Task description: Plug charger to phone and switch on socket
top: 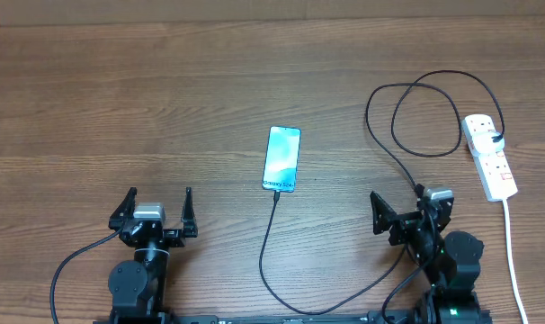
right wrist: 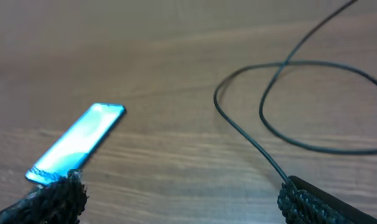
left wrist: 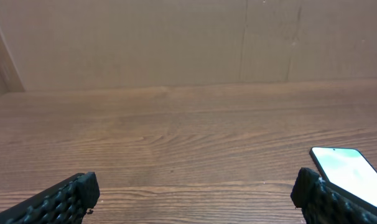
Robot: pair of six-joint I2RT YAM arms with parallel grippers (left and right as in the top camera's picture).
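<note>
A brown wood-grain table (top: 93, 108) seen from above, with two black robot arms at its near edge. A slim rectangular phone (top: 282, 158) with a lit light blue-teal screen lies flat near the middle of the table, tilted slightly, between the two arms and farther out than both. A long thin black charger cable (top: 263, 243) meets the phone's near short edge and runs toward the near edge of the table. It then sweeps right past the right arm and makes a loose loop at the far right before ending at a black plug in a white elongated plastic power strip (top: 488, 157). The power strip lies near the right edge, with a thick white cord (top: 511, 252) trailing toward the near side; its switches are too small to read. The left gripper (top: 159, 200) sits near the left of the phone, its ridged black fingers (left wrist: 58, 199) spread wide apart with only bare table between them. The right gripper (top: 407, 209) is likewise spread wide and grips nothing, with the cable passing just beside it.
</note>
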